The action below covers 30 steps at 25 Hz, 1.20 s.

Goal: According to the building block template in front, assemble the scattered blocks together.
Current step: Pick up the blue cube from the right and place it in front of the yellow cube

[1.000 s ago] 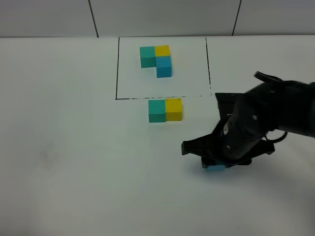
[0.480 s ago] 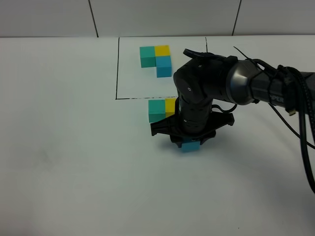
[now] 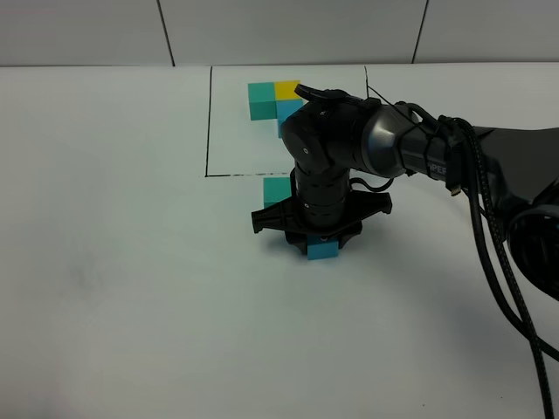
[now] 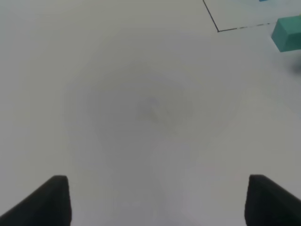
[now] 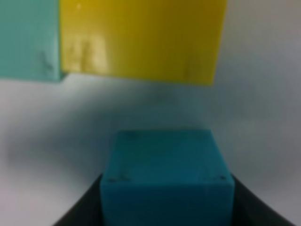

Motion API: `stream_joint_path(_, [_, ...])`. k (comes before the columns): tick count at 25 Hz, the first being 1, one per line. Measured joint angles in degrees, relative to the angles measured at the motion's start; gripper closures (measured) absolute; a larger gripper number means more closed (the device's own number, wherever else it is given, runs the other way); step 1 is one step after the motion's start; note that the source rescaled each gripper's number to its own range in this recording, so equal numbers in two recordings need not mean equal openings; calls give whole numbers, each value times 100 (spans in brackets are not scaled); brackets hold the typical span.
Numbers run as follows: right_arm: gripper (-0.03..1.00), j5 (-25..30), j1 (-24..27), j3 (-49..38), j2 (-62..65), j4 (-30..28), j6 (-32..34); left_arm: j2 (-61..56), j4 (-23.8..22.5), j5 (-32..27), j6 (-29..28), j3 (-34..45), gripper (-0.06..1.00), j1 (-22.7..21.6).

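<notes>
Currently: blue cube point(image 5: 167, 179), 1 pc, rigid, prob. light, smooth; take by opp. flat faces. R jaws clamped on it. L jaws open, empty.

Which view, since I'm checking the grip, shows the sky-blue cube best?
The right wrist view: the sky-blue cube sits close up between the fingers of the right gripper, facing the yellow cube. The exterior high view shows only its lower part under the gripper. The left wrist view misses it.
</notes>
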State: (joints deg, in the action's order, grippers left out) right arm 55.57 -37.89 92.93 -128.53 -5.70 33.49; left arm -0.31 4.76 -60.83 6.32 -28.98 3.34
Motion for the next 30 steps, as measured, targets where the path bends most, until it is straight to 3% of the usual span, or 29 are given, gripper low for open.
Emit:
stream_joint_path(14, [97,-275,0,126,-99,-179,571,0,0,0,0,0,19,0])
stream_joint_path(30, [97,-511,0,126,-101,-184,662,0,0,0,0,0,19,0])
